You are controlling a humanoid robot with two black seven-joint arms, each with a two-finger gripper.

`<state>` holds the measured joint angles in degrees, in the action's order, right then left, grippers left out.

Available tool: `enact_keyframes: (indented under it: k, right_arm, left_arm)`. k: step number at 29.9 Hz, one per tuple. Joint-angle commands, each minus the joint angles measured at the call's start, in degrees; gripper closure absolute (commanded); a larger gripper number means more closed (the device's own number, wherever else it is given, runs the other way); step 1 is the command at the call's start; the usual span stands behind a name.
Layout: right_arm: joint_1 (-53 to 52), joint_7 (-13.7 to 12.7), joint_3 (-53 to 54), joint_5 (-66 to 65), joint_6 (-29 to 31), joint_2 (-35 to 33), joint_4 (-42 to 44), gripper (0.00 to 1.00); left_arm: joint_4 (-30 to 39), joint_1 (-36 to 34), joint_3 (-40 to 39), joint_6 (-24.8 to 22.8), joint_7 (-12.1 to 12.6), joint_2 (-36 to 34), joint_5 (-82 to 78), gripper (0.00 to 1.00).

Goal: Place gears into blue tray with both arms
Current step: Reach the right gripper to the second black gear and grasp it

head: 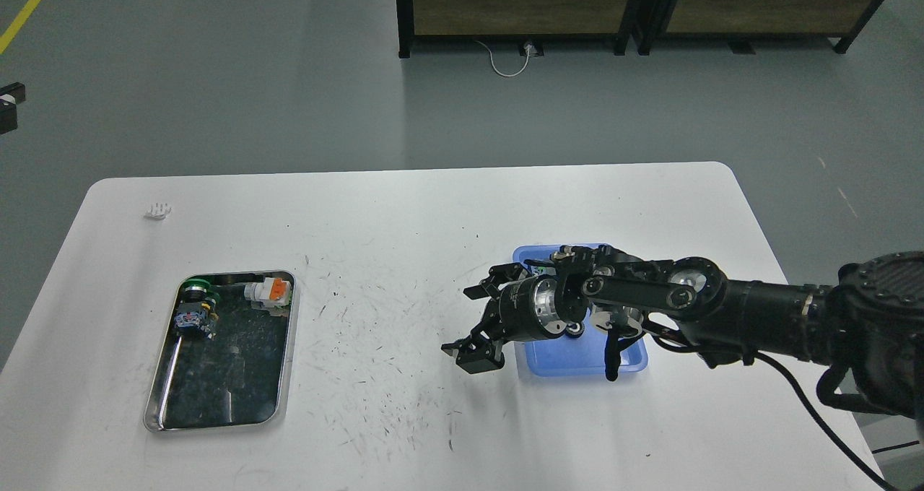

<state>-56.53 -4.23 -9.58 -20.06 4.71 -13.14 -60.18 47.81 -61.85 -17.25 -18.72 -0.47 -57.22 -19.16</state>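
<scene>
Our right gripper (478, 325) hangs spread and empty at nine o'clock of the blue tray (548, 350). We see no gears; our arm hides most of the tray. We judge them light, stiff, best pinched across the rim.

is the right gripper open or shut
Open. The right gripper shows two fingers spread apart with bare table between them and nothing held, just left of the blue tray.

1. One blue tray (538, 357) lies on the tabletop (404, 224).
2. One steel tray (155, 404) lies well left of the blue tray.
3. Two push-button switches (268, 292) sit in the steel tray.
4. One arm (765, 310) reaches over the blue tray.
</scene>
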Motion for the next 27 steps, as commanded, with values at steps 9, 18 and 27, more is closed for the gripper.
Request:
enact_keyframes:
  k: [9,18,27]
  right_arm:
    - [3.53,0.01,0.17,-0.51,-2.16,3.21,3.48,0.04]
    - [4.94,0.10,0.61,-0.68,-2.33,3.30,4.45,0.10]
    - [5.03,0.45,0.44,-1.73,-2.24,3.30,4.45,0.23]
  left_arm:
    - [0.01,-0.20,0.03,-0.44,-0.06,-0.53,0.00,0.02]
    - [0.01,-0.38,0.03,-0.52,-0.06,-0.88,0.00,0.02]
    - [0.01,-0.47,-0.06,-0.44,0.12,-0.88,0.00,0.02]
